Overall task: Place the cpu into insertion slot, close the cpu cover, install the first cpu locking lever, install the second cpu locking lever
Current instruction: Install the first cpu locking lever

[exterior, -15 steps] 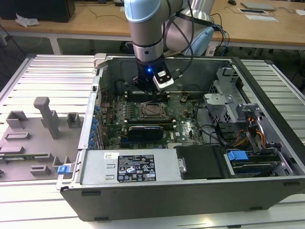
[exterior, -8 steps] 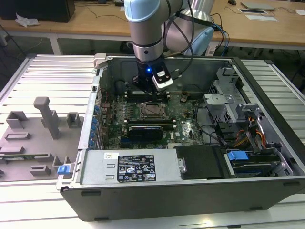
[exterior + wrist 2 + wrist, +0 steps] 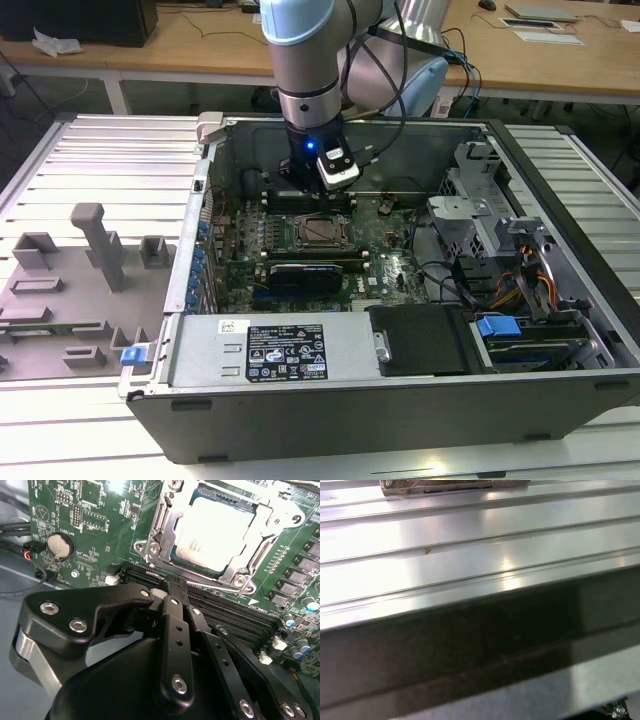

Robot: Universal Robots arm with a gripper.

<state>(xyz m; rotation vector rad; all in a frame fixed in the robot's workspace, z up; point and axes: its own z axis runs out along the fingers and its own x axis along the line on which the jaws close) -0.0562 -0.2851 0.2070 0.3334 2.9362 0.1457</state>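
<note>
gripper (image 3: 318, 190) low over green board (image 3: 395, 238) | just beside insertion slot (image 3: 302, 238) | cpu (image 3: 323, 231) inside slot

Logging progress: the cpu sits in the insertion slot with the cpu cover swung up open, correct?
Not quite. The cpu does sit in the insertion slot, but the cpu cover lies down over it, framing its silver top, as the second wrist view shows.

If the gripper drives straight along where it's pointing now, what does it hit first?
Most likely the long black memory slots: in the second wrist view the gripper points at them, just short of the cpu cover lying over the cpu. Depth is unclear, so that's a guess.
</note>
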